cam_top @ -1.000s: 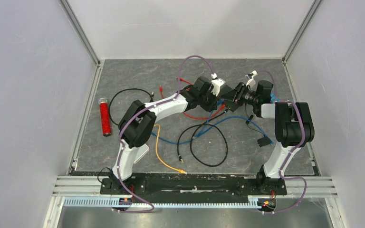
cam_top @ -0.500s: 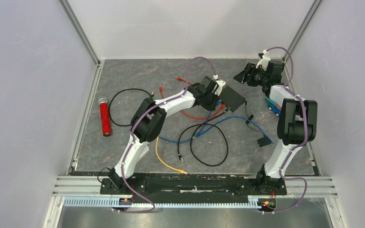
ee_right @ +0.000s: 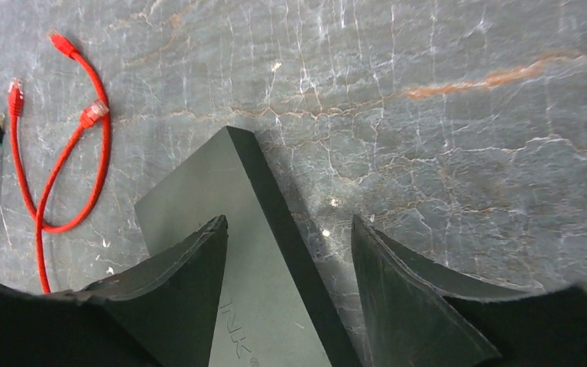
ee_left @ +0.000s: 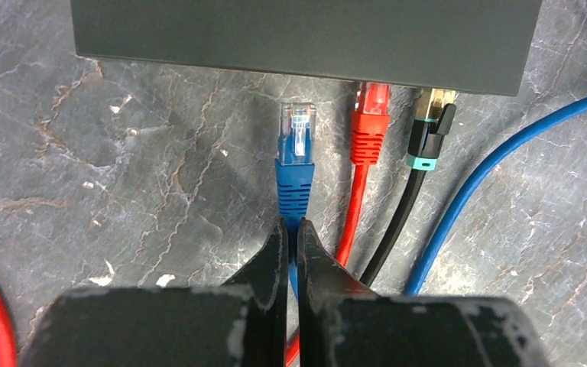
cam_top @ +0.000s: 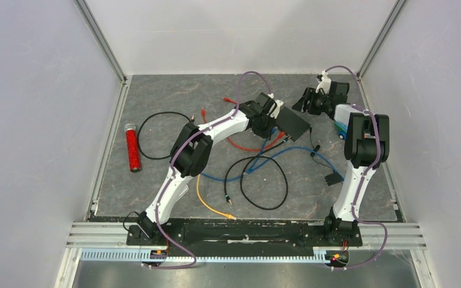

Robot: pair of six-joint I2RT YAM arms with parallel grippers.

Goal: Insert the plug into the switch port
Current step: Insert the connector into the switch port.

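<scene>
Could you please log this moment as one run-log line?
left pincer: shut on blue cable | blue plug: not yet in switch | right pincer: open, empty

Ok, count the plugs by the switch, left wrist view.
3: blue plug short of the switch, red plug and black plug in it; others may be hidden.

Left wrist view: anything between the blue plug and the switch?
Nothing visible. Only bare mat separates the blue plug from the switch; the red plug and black plug sit beside its path, not in it.
</scene>
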